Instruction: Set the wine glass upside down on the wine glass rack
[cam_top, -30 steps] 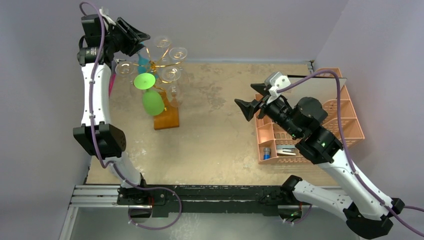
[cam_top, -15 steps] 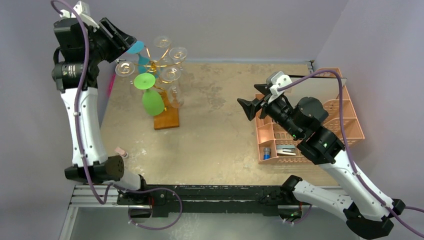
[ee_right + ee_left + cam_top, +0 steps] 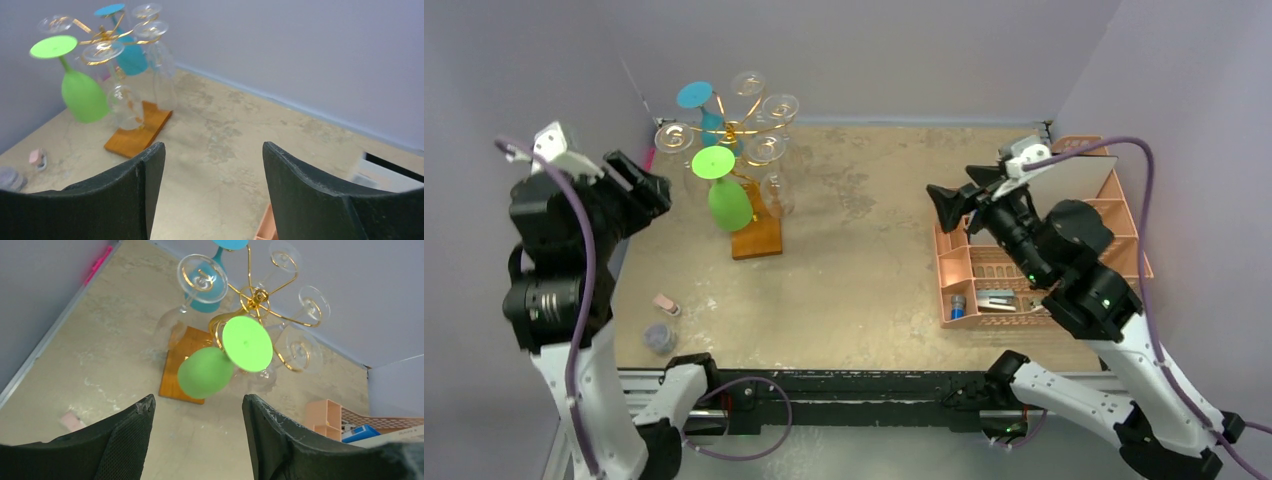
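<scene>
The wine glass rack (image 3: 733, 128) is a gold wire stand on an orange-brown wooden base (image 3: 757, 236) at the far left. A green glass (image 3: 728, 205), a teal glass (image 3: 696, 96) and several clear glasses hang upside down from it. My left gripper (image 3: 639, 185) is open and empty, pulled back to the near left of the rack. The left wrist view looks between its fingers (image 3: 198, 401) at the green glass (image 3: 205, 372) and the base (image 3: 182, 371). My right gripper (image 3: 959, 195) is open and empty over the organiser's left edge; its wrist view (image 3: 212, 146) shows the rack (image 3: 105, 36) far off.
A pink lattice organiser (image 3: 1114, 255) with a white board and small items stands at the right. A small pink piece (image 3: 665, 303) and a grey round object (image 3: 659, 337) lie near the front left. A pink pen (image 3: 649, 160) lies by the left wall.
My left gripper has drawn away from the rack toward the near left, leaving the teal glass hanging there. My right gripper has shifted a little right and back.
</scene>
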`<state>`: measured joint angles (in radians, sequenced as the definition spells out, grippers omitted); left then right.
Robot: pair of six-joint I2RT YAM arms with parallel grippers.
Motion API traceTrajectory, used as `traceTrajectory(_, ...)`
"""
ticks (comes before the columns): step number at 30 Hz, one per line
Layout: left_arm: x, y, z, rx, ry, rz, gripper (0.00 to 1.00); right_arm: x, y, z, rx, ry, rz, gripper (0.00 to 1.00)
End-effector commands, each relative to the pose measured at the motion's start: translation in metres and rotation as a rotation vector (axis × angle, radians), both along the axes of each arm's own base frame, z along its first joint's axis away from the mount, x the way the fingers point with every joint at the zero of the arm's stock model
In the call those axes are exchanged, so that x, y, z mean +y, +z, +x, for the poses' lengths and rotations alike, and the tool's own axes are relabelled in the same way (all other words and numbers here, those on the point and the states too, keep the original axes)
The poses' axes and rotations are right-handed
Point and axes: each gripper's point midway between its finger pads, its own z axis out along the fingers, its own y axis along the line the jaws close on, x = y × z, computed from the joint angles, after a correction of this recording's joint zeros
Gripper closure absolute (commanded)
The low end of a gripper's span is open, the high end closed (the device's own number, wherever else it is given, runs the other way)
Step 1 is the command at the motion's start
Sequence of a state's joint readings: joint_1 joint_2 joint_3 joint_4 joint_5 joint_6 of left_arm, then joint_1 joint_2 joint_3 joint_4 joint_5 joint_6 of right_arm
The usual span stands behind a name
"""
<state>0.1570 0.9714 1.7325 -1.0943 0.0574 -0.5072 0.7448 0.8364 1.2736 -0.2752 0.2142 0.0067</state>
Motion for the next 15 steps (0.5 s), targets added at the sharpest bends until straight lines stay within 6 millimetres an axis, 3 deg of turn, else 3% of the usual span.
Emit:
traceTrajectory(1,0.015,0.004,-0.046,-0.056,0.091,0.095,0.37,-0.065,0.040,-0.019,-0.093,-0.210,0.123,0.25)
traceTrajectory(3,0.013,0.013,-0.066,-0.115,0.099,0.113,0.35,-0.086,0.048,-0.028,-0.138,-0.259,0.120,0.22)
traceTrajectory(8,0.006,0.032,-0.109,-0.223,0.093,0.153,0.30,-0.123,0.063,-0.045,-0.211,-0.354,0.117,0.02)
traceTrajectory(15,0.006,0.053,-0.146,-0.263,0.117,0.195,0.25,-0.141,0.079,-0.058,-0.279,-0.383,0.122,0.01)
